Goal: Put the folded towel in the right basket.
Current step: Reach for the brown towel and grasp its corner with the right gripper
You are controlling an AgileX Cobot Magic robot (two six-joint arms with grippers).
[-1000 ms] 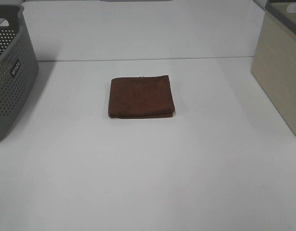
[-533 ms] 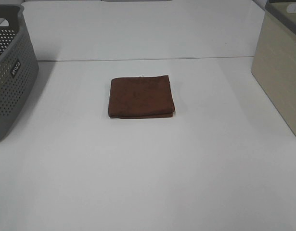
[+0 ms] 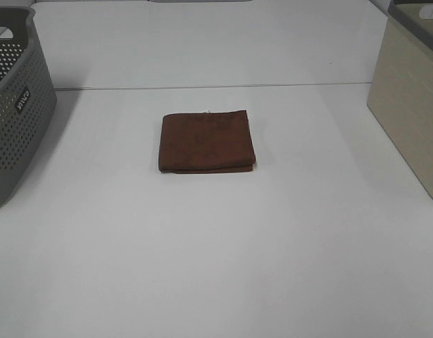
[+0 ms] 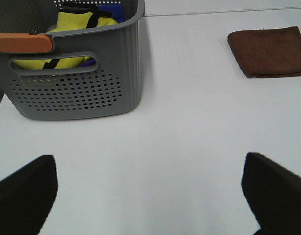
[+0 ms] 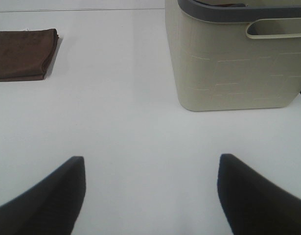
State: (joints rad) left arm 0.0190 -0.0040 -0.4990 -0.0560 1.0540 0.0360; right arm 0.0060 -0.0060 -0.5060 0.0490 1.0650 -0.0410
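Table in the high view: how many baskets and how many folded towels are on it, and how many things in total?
Baskets: 2 (grey basket, beige basket)
Folded towels: 1 (brown towel)
Total: 3

Counter: white, matte, plain. One thin seam runs side to side a little behind the towel.

Towel: brown, folded to a rough square, lying flat, layered edges showing along its near side.

Grey basket: perforated walls, stands on the counter well to the towel's left, cut off by the frame edge.

Beige basket: solid walls, dark rim, stands well to the towel's right, also partly out of frame.

Neither basket touches the towel. White counter shows between each of them and it.
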